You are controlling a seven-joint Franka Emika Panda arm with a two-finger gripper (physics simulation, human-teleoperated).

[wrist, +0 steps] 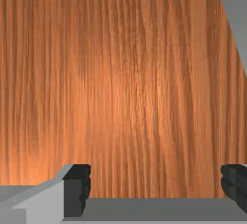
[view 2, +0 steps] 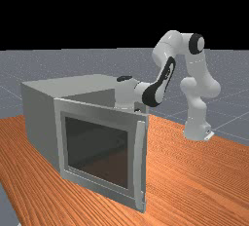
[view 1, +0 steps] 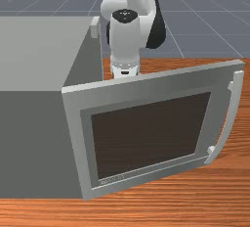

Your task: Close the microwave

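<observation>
A: Nearest item, front view?

B: The door (view 1: 146,79) of the microwave (view 1: 34,138). It is standing wide open, swinging out from the body toward the front view's right. Its dark window (view 1: 151,135) is facing the camera, and a curved handle (view 1: 233,116) is running down the free edge.

A: And the body?

B: Sitting on the wood table (view 1: 166,209), at the front view's left. The hinge edge is joining it to the door.

A: Gripper (view 1: 125,72) position?

B: Pointing down behind the door, in the angle between its inner side and the open front of the microwave. The door is hiding the lower part in the front view.

A: State of the gripper (wrist: 155,184)?

B: Wrist view: the two dark fingers (wrist: 77,189) are standing wide apart, and they are holding nothing. Wood grain is showing between them, with a grey band crossing near the tips. Contact with the door: cannot tell.

A: Farthest?

B: The arm (view 2: 197,69). In the far view it is rising from its base (view 2: 197,125) at the right, bending over and reaching left to the microwave.
</observation>
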